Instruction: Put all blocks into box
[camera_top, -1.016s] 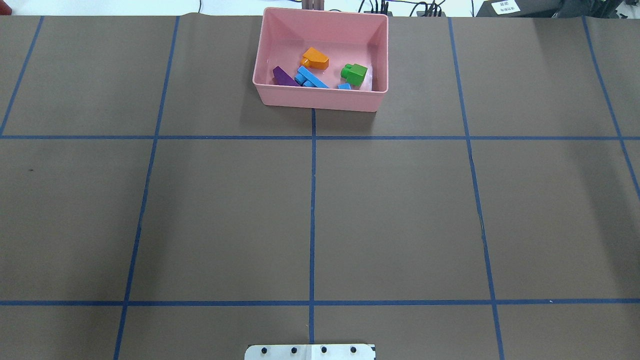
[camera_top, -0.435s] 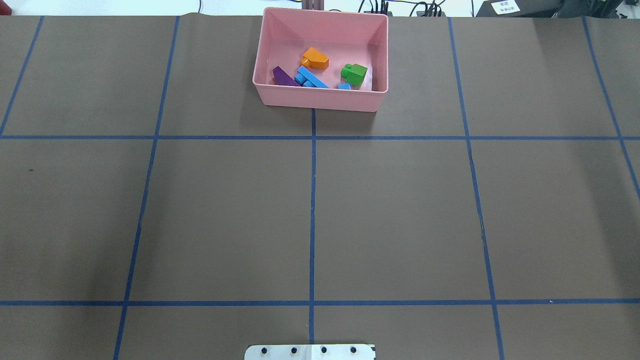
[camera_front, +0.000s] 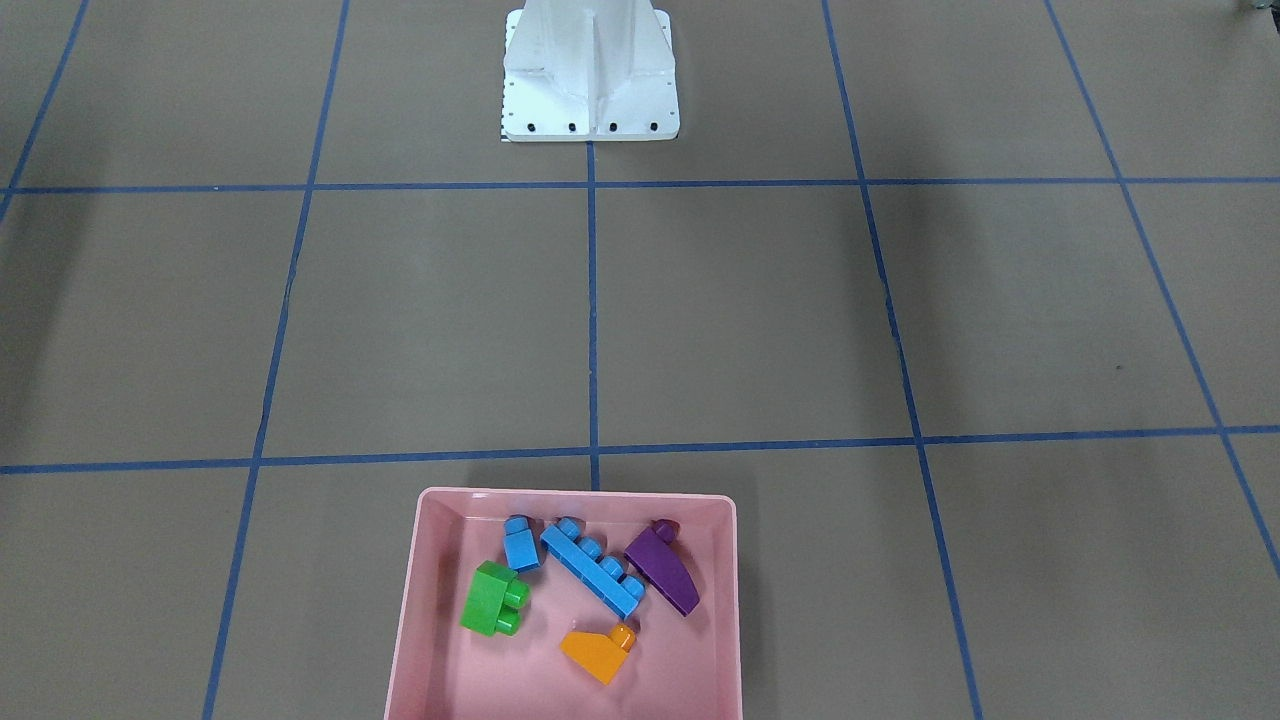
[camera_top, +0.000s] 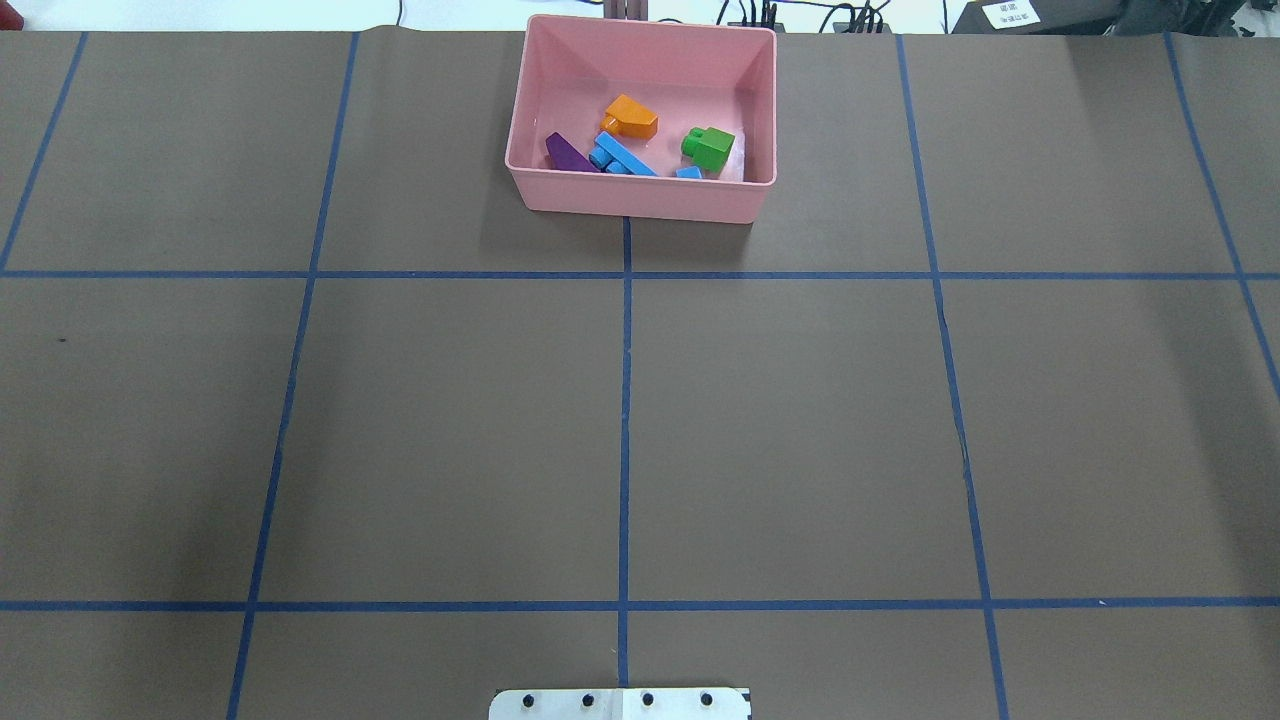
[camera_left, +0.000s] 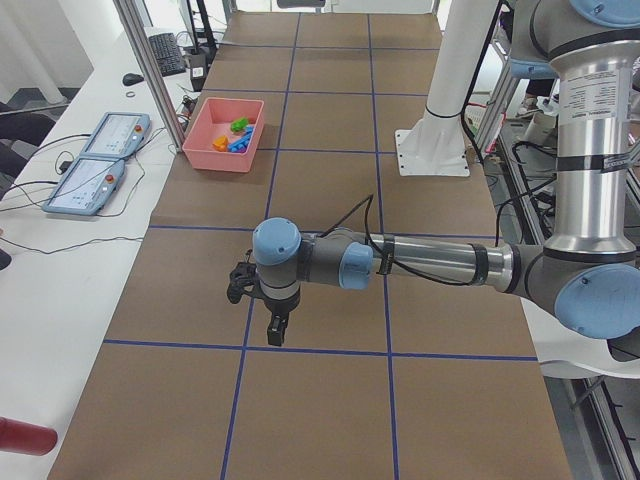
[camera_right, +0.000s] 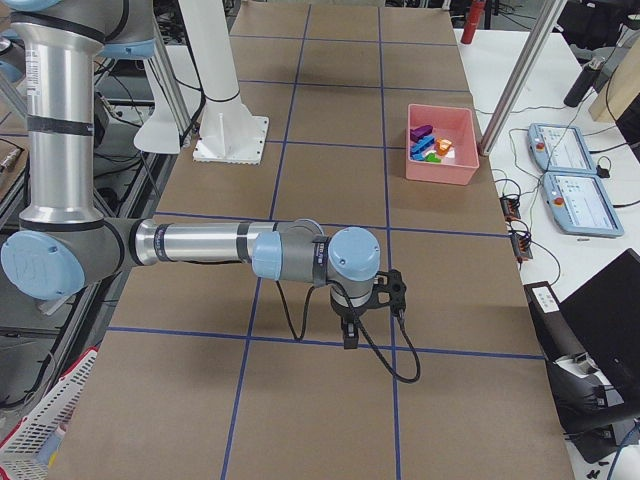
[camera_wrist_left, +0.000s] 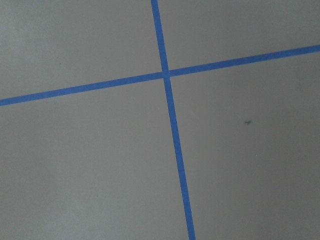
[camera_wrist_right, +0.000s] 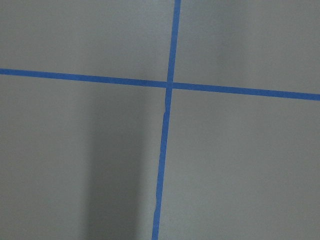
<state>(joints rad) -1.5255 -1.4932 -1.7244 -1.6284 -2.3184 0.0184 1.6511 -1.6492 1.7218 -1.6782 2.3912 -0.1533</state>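
Observation:
The pink box (camera_top: 640, 205) stands at the table's far middle; it also shows in the front-facing view (camera_front: 575, 494). Inside lie the orange sloped block (camera_top: 632, 116), the long blue block (camera_top: 622, 155), the purple wedge (camera_top: 568, 154), the green block (camera_top: 709, 147) and the small blue block (camera_top: 688, 173). My left gripper (camera_left: 273, 338) hangs above bare table, far from the box, seen only in the exterior left view. My right gripper (camera_right: 349, 341) hangs likewise, seen only in the exterior right view. I cannot tell whether either is open or shut.
The white robot base (camera_front: 590, 70) stands at my edge of the table. Brown paper with a blue tape grid covers the table. Both wrist views show only tape crossings. Control pendants (camera_left: 95, 175) lie beyond the table's far edge.

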